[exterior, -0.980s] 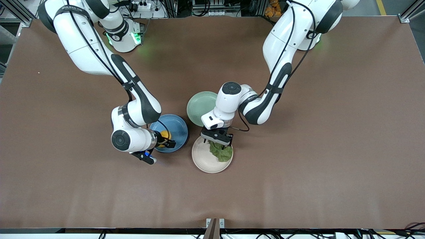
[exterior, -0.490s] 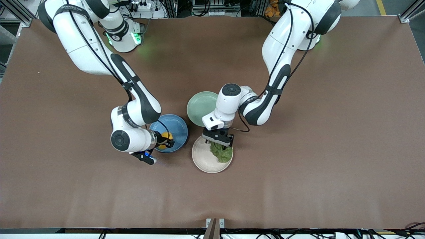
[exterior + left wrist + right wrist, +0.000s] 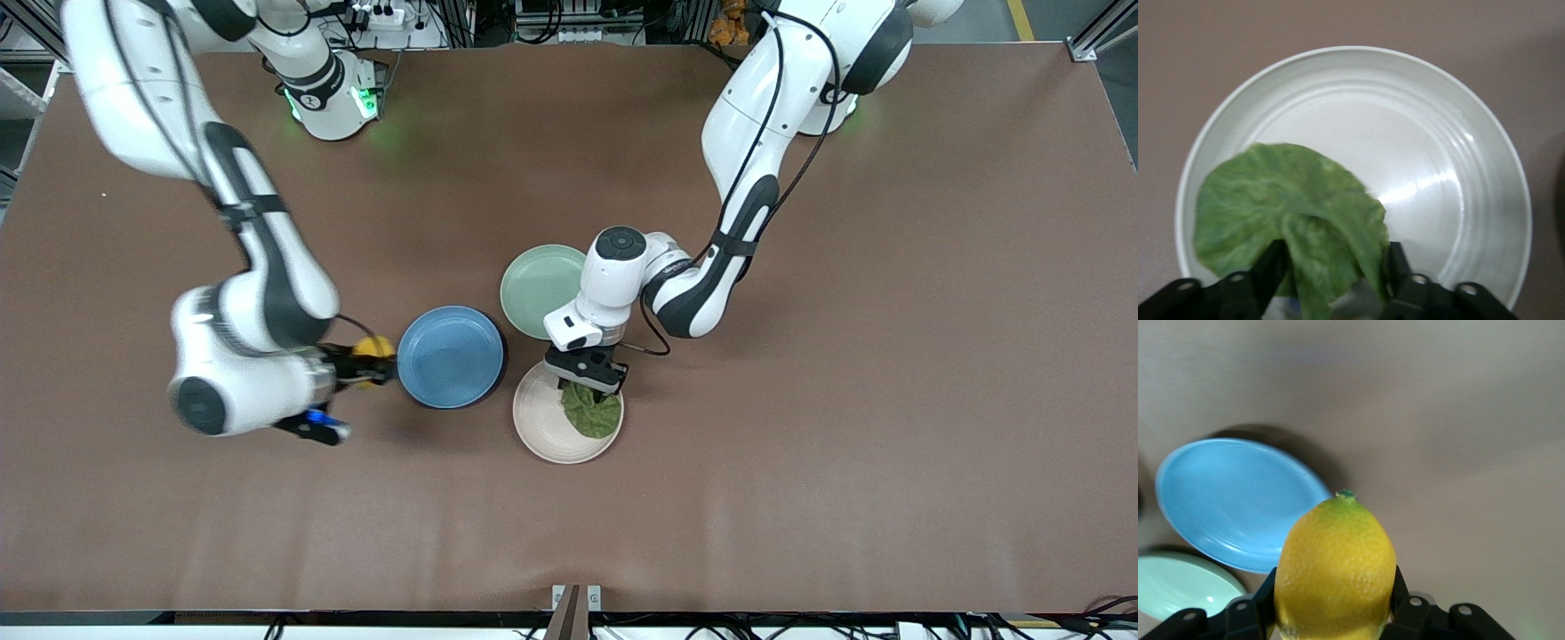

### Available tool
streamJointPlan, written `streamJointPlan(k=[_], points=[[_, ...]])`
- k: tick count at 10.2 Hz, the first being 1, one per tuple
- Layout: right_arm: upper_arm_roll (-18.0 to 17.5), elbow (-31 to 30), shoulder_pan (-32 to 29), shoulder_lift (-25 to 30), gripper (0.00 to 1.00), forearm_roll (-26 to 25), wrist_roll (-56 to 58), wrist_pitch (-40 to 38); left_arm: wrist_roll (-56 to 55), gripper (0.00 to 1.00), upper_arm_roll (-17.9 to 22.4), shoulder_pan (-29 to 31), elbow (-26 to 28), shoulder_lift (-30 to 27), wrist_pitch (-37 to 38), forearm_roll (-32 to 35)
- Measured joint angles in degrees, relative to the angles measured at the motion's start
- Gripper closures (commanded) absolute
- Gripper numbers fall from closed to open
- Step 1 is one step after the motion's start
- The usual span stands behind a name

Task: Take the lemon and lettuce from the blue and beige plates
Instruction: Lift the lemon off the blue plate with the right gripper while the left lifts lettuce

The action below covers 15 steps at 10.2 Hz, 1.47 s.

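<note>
My right gripper is shut on the yellow lemon and holds it in the air over the table beside the blue plate, toward the right arm's end; the lemon fills the right wrist view, with the plate bare. My left gripper is over the beige plate, closing on the green lettuce leaf. In the left wrist view the leaf is between the black fingers and lies on the beige plate.
A pale green plate lies farther from the front camera than the blue and beige plates, partly under the left arm's wrist; it shows in the right wrist view too. Brown table lies all around.
My right gripper has lifted the lemon out of the blue plate and carried it toward the right arm's end. My left gripper has begun to close on the lettuce.
</note>
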<state>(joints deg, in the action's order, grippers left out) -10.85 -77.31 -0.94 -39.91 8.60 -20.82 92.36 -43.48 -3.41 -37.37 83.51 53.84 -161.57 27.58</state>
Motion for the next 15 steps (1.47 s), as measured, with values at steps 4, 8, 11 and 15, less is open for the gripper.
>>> streamJointPlan(k=[4, 8, 11, 15], points=[[6.6, -7.2, -4.5, 0.5, 1.00, -3.0, 18.6, 4.7, 0.0, 1.00, 0.1, 0.1, -1.0, -0.5, 3.9, 0.0], [8.8, -21.5, -5.6, 2.1, 0.62, -3.0, 26.9, 21.1, 0.0, 1.00, -0.1, 0.9, -1.2, -6.9, 16.6, 0.0], [8.7, -22.1, -5.6, 3.0, 0.00, -3.0, 26.9, 21.2, 2.1, 1.00, -2.0, 4.8, -1.0, -16.3, 28.6, -4.7], [8.6, -16.1, -5.5, 6.2, 0.00, -3.0, 26.9, 11.3, 24.3, 1.00, -1.9, 18.1, 1.7, -24.3, 41.0, -11.8]])
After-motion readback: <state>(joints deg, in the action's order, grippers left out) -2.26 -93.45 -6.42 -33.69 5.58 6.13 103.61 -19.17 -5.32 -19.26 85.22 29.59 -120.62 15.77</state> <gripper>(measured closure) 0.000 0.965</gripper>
